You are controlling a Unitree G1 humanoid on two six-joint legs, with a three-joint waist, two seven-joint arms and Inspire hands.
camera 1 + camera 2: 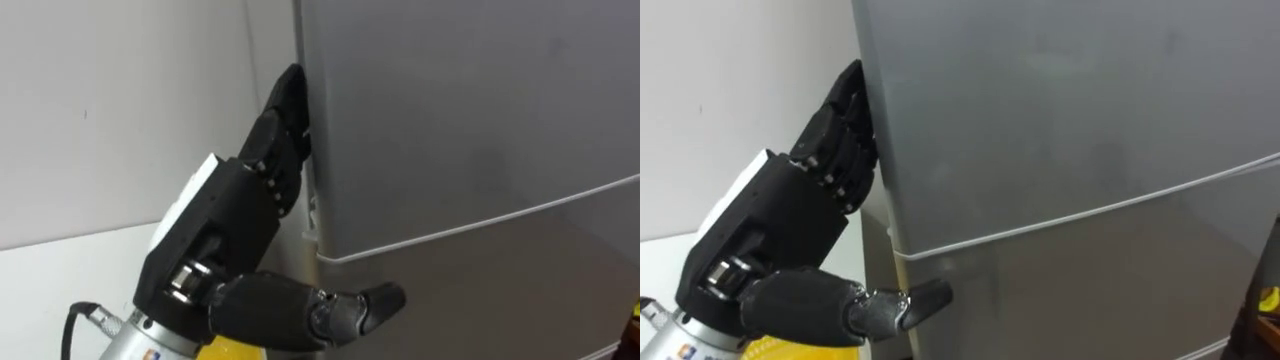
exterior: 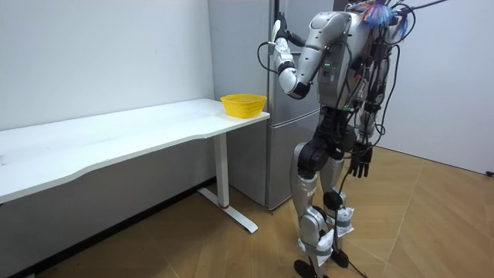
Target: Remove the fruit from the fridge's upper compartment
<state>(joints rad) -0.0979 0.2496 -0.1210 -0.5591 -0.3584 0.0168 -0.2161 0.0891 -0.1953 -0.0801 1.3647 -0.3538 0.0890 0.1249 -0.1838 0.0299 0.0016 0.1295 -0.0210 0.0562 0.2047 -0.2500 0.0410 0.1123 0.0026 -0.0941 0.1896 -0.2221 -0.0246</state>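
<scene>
A grey fridge (image 2: 270, 108) stands before me, its upper door (image 1: 460, 110) shut above a thin seam that parts it from the lower door (image 1: 500, 300). My left hand (image 1: 225, 225) is raised at the upper door's left edge, between the fridge and the white wall. Its fingers (image 1: 285, 110) lie nearly straight along that edge, and the thumb (image 1: 350, 305) points right just under the seam. Nothing is held in it. My right hand (image 2: 361, 162) hangs at my side with relaxed fingers, holding nothing. The fridge's inside is hidden.
A long white table (image 2: 116, 139) runs along the wall on my left, its end close to the fridge. A yellow basket (image 2: 243, 104) sits on that end, just below my raised arm. Wooden floor lies behind me.
</scene>
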